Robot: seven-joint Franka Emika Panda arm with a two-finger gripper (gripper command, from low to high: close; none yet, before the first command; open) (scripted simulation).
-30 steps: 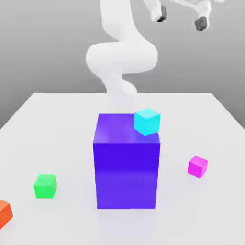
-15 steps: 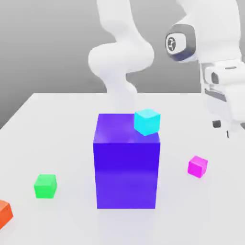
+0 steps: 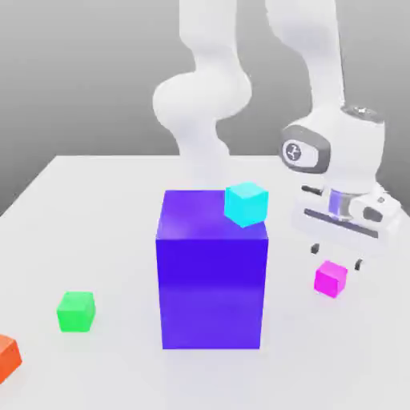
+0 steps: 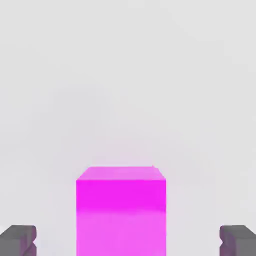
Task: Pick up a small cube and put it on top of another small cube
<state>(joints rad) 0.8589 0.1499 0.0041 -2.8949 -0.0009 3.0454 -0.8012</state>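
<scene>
Gripper (image 3: pixel 337 257), pincer wide and empty, near magenta cube (image 3: pixel 331 279) at the exterior view's right; risk: off-centre descent, one fingertip striking the cube's top and tipping it.

No readable text, label, brand or number appears; a round emblem (image 3: pixel 294 151) marks the dark-rimmed joint cover (image 3: pixel 306 149) of the white robot arm (image 3: pixel 349 148), its design too small to make out.
</scene>
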